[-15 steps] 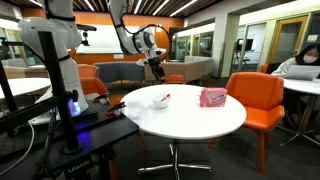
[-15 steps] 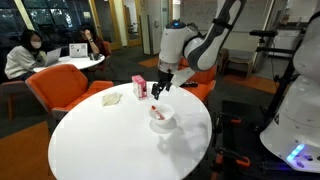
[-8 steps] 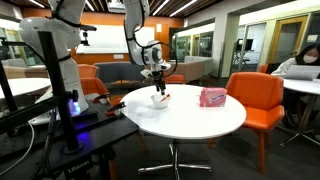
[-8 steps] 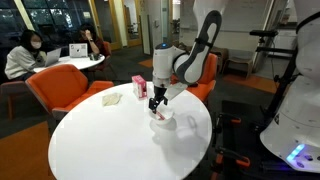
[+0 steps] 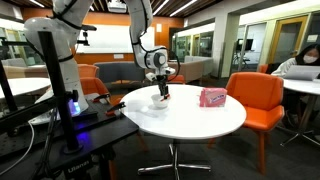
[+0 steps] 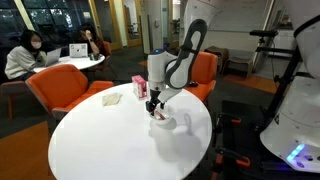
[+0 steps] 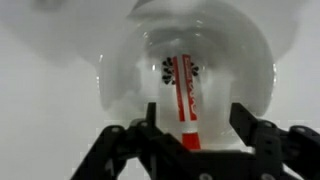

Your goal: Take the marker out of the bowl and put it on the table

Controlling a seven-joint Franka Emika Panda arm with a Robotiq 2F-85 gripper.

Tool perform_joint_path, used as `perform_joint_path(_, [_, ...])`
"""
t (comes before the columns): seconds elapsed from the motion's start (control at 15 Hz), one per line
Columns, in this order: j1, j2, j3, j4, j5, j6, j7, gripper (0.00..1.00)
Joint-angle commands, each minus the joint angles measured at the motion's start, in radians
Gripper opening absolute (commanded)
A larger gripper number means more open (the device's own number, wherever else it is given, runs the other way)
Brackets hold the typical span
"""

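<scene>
The red marker (image 7: 186,100) lies inside the small white bowl (image 7: 120,75) in the wrist view, its near end between my two black fingers. My gripper (image 7: 195,122) is open, its fingers apart on either side of the marker, not touching it. In both exterior views the gripper (image 5: 163,92) (image 6: 153,106) hangs just over the bowl (image 5: 158,100) (image 6: 166,123) on the round white table (image 5: 200,120) (image 6: 100,140). A bit of red shows at the bowl in an exterior view (image 6: 156,112).
A pink rectangular packet (image 5: 212,97) (image 6: 139,87) lies on the table beyond the bowl. A white crumpled piece (image 6: 112,97) lies near it. Orange chairs (image 5: 258,98) (image 6: 62,90) ring the table. The black robot bench (image 5: 70,135) stands beside it.
My gripper has come down from above and behind the table to just over the bowl, and has begun to close.
</scene>
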Motion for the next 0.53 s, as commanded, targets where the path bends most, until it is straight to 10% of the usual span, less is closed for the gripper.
perform_joint_path(0.0, [0.206,-0.017,-0.17,-0.003,0.297,-0.002,-0.197,0.85])
perform_joint_path(0.47, [0.405,-0.008,-0.337,-0.002,0.534,-0.003,-0.351,0.27])
